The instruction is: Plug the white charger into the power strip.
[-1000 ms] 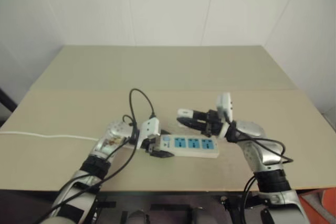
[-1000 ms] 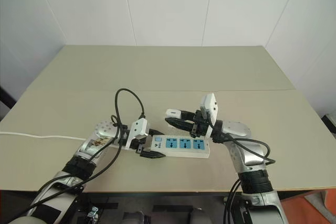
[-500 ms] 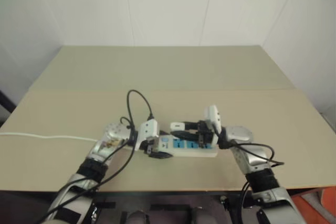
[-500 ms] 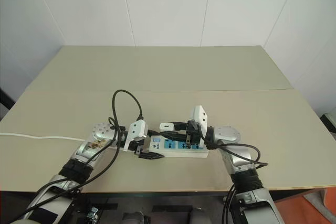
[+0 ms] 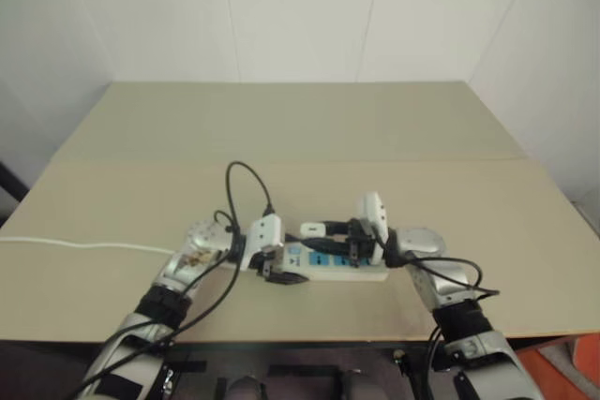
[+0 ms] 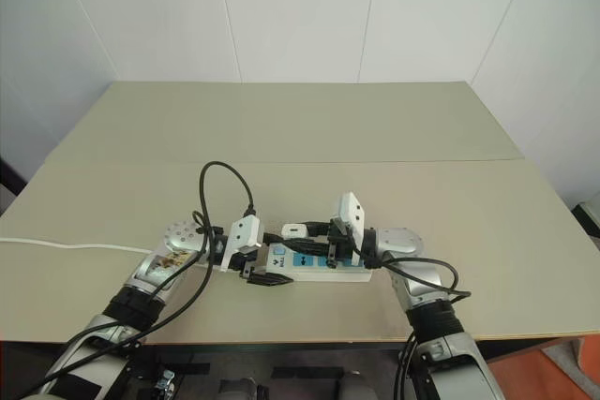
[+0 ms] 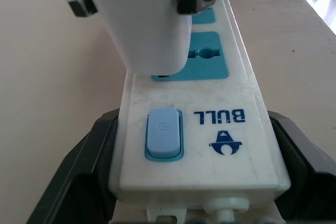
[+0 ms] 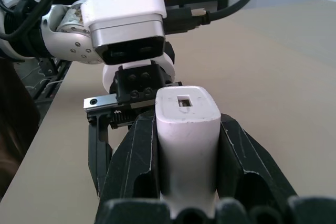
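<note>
The left gripper (image 6: 255,271) is clamping the switch end of the power strip (image 6: 314,262), which is lying on the table (image 6: 309,128) with its cord trailing left. Above the first blue outlet, the white charger (image 7: 147,24) is sitting pinched between the 2 fingers of the right gripper (image 6: 302,230). If the prongs are meeting the slots tilted, pushing down is likely jamming them or skidding the strip.

Beige table (image 6: 309,128) bears the power strip (image 6: 314,267).
</note>
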`<action>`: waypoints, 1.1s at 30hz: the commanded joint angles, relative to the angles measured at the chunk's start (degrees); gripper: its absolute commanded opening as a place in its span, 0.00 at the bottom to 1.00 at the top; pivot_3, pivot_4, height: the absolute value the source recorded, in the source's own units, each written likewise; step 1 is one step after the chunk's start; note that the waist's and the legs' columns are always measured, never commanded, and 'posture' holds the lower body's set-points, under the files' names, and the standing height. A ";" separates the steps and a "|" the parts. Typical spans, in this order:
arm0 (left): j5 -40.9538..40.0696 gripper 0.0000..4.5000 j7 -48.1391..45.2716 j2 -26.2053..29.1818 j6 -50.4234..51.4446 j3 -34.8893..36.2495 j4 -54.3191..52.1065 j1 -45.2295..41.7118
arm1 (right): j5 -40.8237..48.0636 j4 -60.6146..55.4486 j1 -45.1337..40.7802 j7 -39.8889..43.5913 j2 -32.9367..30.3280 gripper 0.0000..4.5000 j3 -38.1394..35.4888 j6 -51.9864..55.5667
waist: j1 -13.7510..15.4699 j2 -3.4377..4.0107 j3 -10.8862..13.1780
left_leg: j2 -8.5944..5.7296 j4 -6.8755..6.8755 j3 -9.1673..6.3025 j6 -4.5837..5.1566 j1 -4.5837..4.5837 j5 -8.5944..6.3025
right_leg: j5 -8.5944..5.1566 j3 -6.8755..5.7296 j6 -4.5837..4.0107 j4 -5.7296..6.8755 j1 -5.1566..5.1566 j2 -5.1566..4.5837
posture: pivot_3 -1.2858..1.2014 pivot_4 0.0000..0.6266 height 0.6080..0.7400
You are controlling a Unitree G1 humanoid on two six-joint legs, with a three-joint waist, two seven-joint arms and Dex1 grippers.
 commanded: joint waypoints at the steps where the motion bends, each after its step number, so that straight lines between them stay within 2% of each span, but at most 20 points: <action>1: 1.13 0.74 -0.51 1.44 1.05 -0.81 -0.69 0.89 | -0.41 1.04 -1.34 0.22 0.10 0.24 -0.84 -2.19 | -0.01 0.00 0.00 | 0.00 0.00 0.00 0.00 0.00 0.00 | 0.00 0.00 0.00 0.00 0.00 0.00 | 0.52 0.24 1.00; 18: 1.12 0.74 -0.42 2.03 1.68 -0.75 -1.62 1.48 | -0.66 0.93 0.79 3.41 -2.84 0.24 -0.08 -2.25 | 0.16 0.00 0.00 | 0.00 0.00 0.00 0.00 0.00 0.00 | 0.00 0.00 0.00 0.00 0.02 0.00 | 0.52 0.24 1.00; 28: 1.17 0.74 -0.43 2.25 1.59 -0.84 -1.38 1.15 | -0.77 -2.38 3.30 1.72 -2.59 0.24 1.00 -0.26 | 0.18 0.00 0.00 | 0.00 0.00 0.00 0.00 0.00 0.00 | 0.00 0.00 0.00 -0.02 0.03 0.00 | 0.52 0.24 1.00; 33: 1.21 0.74 -0.34 2.31 1.66 -0.77 -1.24 1.00 | -1.62 0.09 3.75 1.39 -2.45 0.24 0.84 -2.33 | 0.18 0.00 0.00 | -0.01 0.00 0.00 0.00 0.01 0.00 | 0.00 0.00 0.00 -0.03 0.04 0.00 | 0.52 0.24 1.00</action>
